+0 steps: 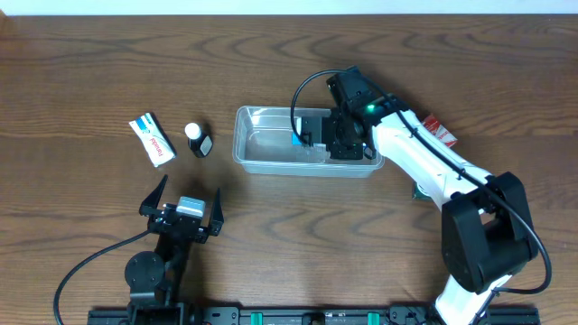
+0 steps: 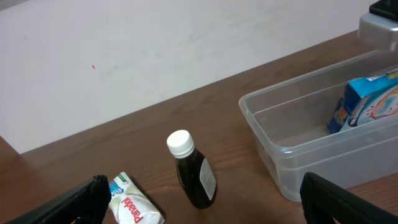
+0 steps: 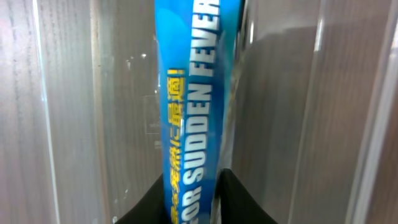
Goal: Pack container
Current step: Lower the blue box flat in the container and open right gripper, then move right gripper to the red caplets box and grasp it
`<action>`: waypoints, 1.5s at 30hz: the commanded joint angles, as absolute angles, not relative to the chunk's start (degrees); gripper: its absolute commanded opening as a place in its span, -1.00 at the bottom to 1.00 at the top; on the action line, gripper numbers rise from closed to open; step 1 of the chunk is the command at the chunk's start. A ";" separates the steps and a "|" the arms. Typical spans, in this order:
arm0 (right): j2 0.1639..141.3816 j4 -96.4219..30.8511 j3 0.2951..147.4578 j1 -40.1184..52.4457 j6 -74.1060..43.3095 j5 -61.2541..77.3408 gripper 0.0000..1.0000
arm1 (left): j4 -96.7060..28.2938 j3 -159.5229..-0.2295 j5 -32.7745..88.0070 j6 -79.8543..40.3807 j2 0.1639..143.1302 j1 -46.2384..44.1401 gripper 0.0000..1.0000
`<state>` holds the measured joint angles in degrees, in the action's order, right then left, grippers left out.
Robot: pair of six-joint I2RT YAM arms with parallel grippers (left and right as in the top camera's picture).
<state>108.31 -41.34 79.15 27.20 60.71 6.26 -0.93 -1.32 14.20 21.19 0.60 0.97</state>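
Note:
The clear container point(image 1: 271, 167) lies mid-table, and its near corner point(image 2: 273, 143) shows in the left wrist view. A blue box point(image 1: 297, 134) stands on edge inside it point(image 2: 367, 102). My right gripper point(image 1: 336, 135) reaches down into the container. Its fingers flank the blue box point(image 3: 193, 93), closed on it, so the right gripper point(image 3: 194, 205) holds it. My left gripper point(image 1: 185, 200) rests wide open near the front edge, holding nothing point(image 2: 204, 188).
A dark bottle with a white cap point(image 1: 198, 140) point(image 2: 194, 174) and a white Panadol packet point(image 1: 153, 139) point(image 2: 134, 205) lie left of the container. A red and white packet point(image 1: 440, 132) lies beyond the right arm.

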 commanded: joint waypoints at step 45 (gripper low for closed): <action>94.32 -39.57 79.00 25.54 23.51 14.57 0.25 | -2.76 -0.23 14.57 21.08 0.25 1.21 0.96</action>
